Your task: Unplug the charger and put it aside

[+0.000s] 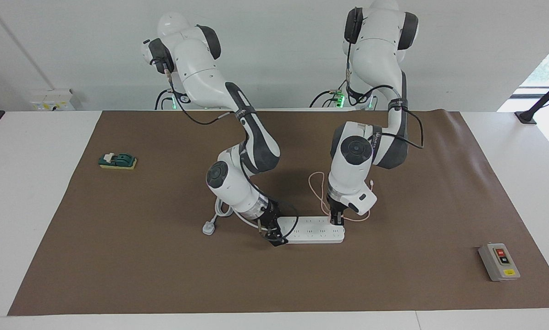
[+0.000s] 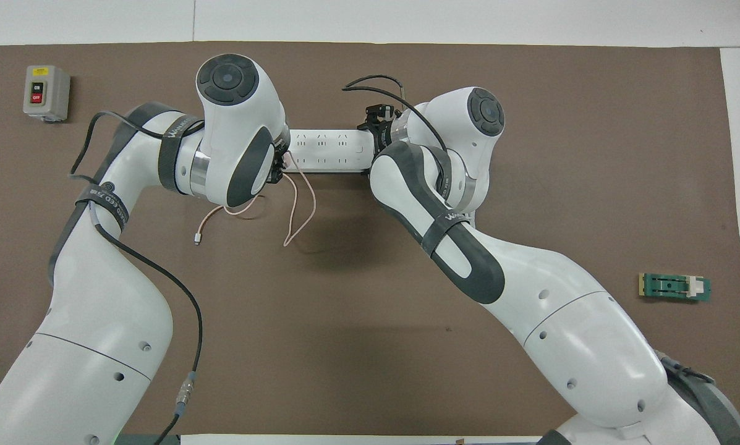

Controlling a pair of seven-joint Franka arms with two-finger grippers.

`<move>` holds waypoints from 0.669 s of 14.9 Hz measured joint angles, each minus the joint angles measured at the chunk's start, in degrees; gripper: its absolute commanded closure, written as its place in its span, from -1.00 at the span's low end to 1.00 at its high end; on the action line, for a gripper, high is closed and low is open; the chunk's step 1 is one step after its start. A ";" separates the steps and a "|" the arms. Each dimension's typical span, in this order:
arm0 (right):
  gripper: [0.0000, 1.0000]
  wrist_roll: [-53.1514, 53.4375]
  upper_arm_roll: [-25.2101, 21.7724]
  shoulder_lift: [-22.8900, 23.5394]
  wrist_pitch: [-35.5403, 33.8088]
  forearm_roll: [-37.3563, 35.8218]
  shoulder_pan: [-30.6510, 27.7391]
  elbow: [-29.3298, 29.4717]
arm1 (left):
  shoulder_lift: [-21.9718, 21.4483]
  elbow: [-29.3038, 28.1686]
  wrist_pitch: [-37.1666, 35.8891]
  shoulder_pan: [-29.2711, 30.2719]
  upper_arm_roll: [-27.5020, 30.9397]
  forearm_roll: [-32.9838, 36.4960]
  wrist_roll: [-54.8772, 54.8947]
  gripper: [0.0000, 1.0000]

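Power strip is lying flat near the middle of the brown mat that is covering the tabletop, and both arms are bending down to its two ends. At the end toward the left arm, the left end effector is standing upright and pressing down where the charger is sitting in the strip; its fingers are clenched, and they appear to be grasping the charger, though the arm is hiding most of the plug in both views. Only a sliver of pale pink is showing beside the wrist in the overhead view. Trailing from it, the charger's thin pink cable is looping over the mat nearer to the robots than the strip, with its small connector tip lying loose on the mat.

At the strip's other end, toward the right arm, the right end effector is tilting down against the end of the strip; whether its fingers are released or clenched I cannot tell. The strip's thick white cord is curling on the mat by the right arm, ending in a white plug.

A grey switch box is resting toward the left arm's end of the tabletop, farther from the robots than the strip. A green block is sitting toward the right arm's end, nearer to the robots than the strip.
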 measured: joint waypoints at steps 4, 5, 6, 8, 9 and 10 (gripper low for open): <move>1.00 -0.41 0.04 0.05 -0.55 1.43 -0.31 0.05 | -0.02 -0.05 0.08 0.00 0.01 -0.01 0.50 1.00; 1.00 -0.44 0.04 0.06 -0.59 1.56 -0.33 0.06 | -0.02 -0.05 0.08 0.00 0.01 -0.01 0.57 1.00; 1.00 -0.44 0.05 0.06 -0.60 1.61 -0.34 0.06 | -0.02 -0.05 0.08 0.00 0.01 -0.01 0.65 1.00; 1.00 -0.44 0.05 0.08 -0.66 1.98 -0.41 0.05 | -0.03 -0.05 0.07 0.00 0.00 -0.01 0.74 1.00; 1.00 -0.45 0.06 0.12 -0.80 2.56 -0.52 0.05 | -0.04 -0.05 0.07 0.00 0.00 -0.01 0.80 1.00; 1.00 -0.50 0.06 0.16 -0.89 3.06 -0.60 0.05 | -0.05 -0.01 0.00 0.00 0.00 -0.01 0.85 1.00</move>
